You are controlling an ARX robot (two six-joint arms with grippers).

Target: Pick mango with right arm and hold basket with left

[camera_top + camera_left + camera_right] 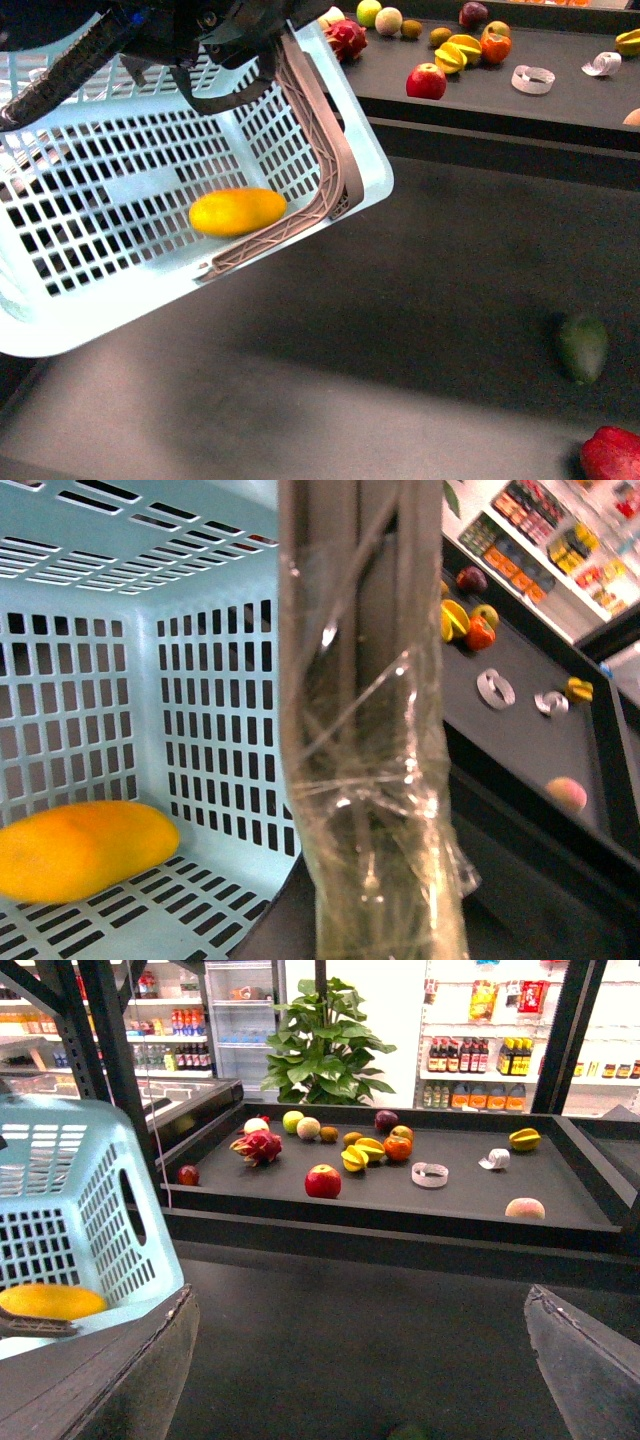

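The right claw (350, 1370) gapes empty above the dark bench (400, 330). The mango (237, 212) lies off to its left, long axis crosswise to the robot, inside the tilted basket (60, 320). The left claw (232, 45) appears clamped on the basket's handles (330, 140).

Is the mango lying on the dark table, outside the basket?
No, the mango lies inside the basket, on its slotted floor.

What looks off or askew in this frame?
The basket hangs steeply tilted, apparently lifted off the dark table. The mango already lies inside it, near the grey-brown handle, which is wrapped in crinkled clear film. Nothing looks spilled or broken.
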